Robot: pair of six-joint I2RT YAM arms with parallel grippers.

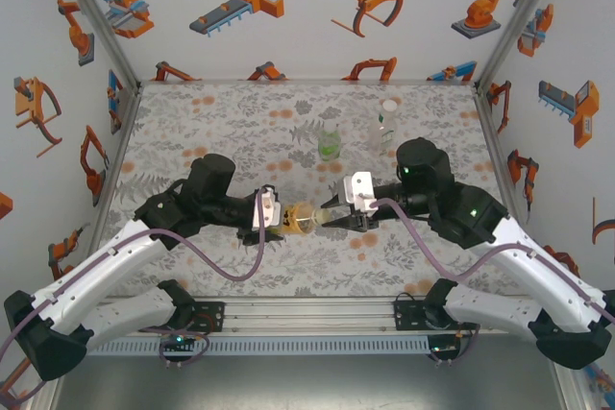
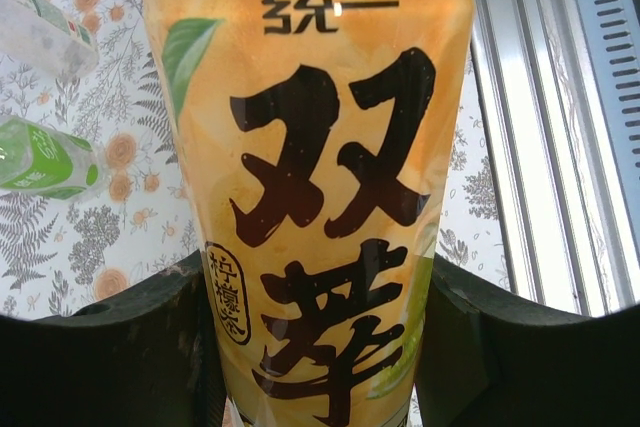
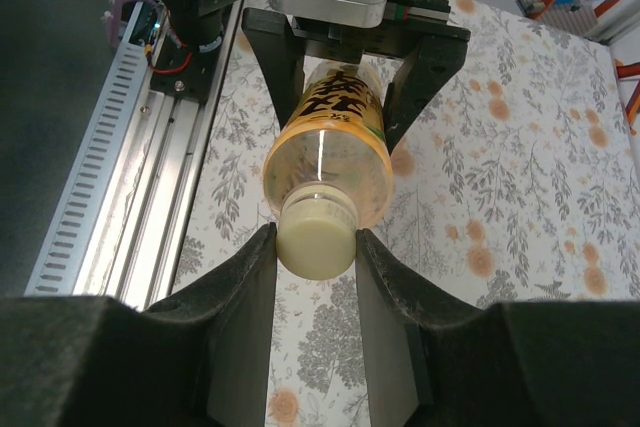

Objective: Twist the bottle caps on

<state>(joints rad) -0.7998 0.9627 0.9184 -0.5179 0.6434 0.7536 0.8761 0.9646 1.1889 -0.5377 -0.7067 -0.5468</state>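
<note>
L arm first: the left fingers (image 2: 130,357) are clamped on the lower body of the amber bottle (image 1: 303,219). They hold it on its side and off the table (image 1: 240,132), base toward the L arm, neck pointing R. Prob. held that way so the neck faces the other arm square-on and the bottle can't spin while the top gets twisted.

At the neck end of the amber bottle sits the whitish cap (image 3: 317,237). The right fingers (image 3: 240,287) are pinched narrow on it, one each side. My read: the cap's on the threads and mid-screwing, but how far it's turned I can't tell.

Behind the amber bottle and a bit R stands the green bottle (image 1: 330,146). Further back and R of that is the clear bottle (image 1: 385,122). Both are upright and well apart from the arms. Whether they're capped is too small to say.

Views differ. The overhead cam gives the whole layout, w/ both arms meeting at the amber bottle, but the cap is just a speck there. The R wrist cam shows the grip on the cap plainly, plus the L fingers round the label beyond it. The L wrist cam shows the label print close up and the metal rail (image 2: 560,147) off to one side of the amber bottle.
</note>
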